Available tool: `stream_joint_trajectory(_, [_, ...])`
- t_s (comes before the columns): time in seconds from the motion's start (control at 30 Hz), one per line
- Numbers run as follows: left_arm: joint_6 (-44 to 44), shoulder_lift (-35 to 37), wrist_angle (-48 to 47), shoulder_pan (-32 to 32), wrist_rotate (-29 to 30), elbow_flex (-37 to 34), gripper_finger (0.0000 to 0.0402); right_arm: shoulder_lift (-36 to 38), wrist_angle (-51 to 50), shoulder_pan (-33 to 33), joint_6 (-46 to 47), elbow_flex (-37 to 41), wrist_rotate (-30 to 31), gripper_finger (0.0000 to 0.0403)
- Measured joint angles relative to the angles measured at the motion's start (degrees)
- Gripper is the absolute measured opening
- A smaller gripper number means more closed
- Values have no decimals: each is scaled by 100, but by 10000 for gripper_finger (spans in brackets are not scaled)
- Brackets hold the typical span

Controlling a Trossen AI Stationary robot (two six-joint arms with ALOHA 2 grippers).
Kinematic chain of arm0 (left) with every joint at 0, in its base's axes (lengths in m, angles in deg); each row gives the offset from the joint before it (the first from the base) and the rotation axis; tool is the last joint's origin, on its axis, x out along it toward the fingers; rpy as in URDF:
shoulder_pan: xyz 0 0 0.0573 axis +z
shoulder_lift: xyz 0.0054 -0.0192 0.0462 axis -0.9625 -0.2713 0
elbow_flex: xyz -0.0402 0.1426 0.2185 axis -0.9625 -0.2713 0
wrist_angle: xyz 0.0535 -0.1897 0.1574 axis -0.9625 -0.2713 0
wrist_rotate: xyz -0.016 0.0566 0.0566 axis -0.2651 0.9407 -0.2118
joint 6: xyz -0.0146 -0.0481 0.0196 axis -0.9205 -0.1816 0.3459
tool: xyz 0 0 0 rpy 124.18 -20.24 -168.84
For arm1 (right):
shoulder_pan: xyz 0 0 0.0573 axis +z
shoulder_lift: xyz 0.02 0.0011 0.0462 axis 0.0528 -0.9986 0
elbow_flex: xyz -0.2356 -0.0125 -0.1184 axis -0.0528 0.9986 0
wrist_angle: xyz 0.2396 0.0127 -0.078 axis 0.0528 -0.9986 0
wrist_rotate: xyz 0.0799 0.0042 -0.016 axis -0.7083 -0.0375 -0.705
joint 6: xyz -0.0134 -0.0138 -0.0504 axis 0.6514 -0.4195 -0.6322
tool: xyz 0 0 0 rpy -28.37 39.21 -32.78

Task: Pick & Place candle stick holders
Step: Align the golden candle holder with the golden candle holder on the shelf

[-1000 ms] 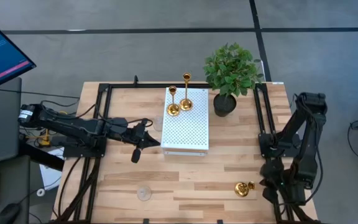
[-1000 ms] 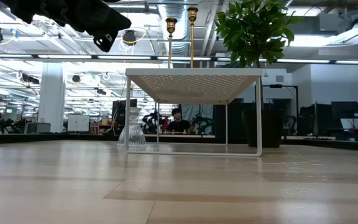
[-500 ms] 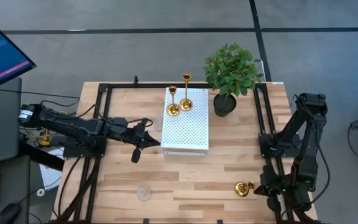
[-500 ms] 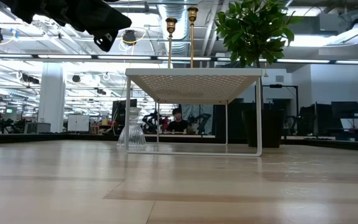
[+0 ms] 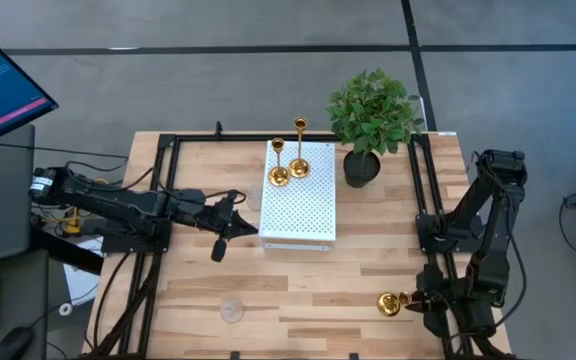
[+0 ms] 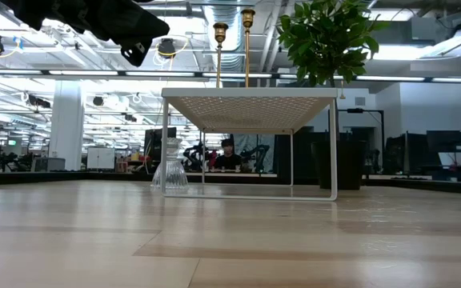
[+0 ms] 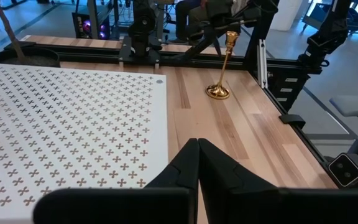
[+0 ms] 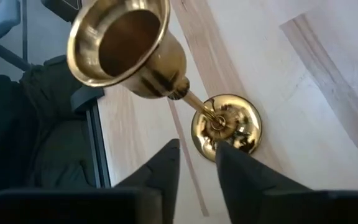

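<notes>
**Right gripper drawn in on gold holder at near right corner**

Since a second ago, the right gripper point(image 5: 415, 301) has been brought in from the tabletop's right edge toward the short gold holder point(image 5: 392, 303), and its fingers point(image 8: 166, 163), previously together, are now seen parted, with the holder's stem just ahead of the gap; no grip is shown. That holder stands upright on bare wood close to the near edge and the right frame rail, so little room is left on its outer side.

Two taller gold holders point(image 5: 289, 162) are found on the far end of the white perforated box point(image 5: 299, 205), unchanged. A potted plant point(image 5: 370, 122) stands just beside the box's far right corner. One clear glass holder point(image 6: 170, 166) is seen by the box's left side, another point(image 5: 232, 311) near the front edge.

The left gripper point(image 5: 253, 231) is held above the tabletop at the box's left edge, fingers together, nothing held. A broad open strip of tabletop point(image 5: 318, 275) lies between box and near edge.
</notes>
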Motion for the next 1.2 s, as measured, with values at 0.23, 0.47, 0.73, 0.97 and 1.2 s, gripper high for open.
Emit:
stream_joint_trajectory(0.23, [0, 2, 0, 0, 0, 0, 6, -4, -79, -367, -429, 0, 22, 160])
stream_joint_trajectory(0.47, [0, 2, 0, 0, 0, 0, 7, -7, -73, -736, -595, 0, 13, 196])
stream_joint_trajectory(0.73, [0, 2, 0, 0, 0, 0, 5, -9, 435, -822, -1305, 0, 4, 192])
stream_joint_trajectory(0.97, [0, 0, 0, 0, 0, 0, 5, -9, 431, -1047, -1500, -2, 19, 180])
stream_joint_trajectory(1.2, [-2, 2, 0, 0, 0, 1, 6, -9, 352, -1301, -1768, -2, 2, 167])
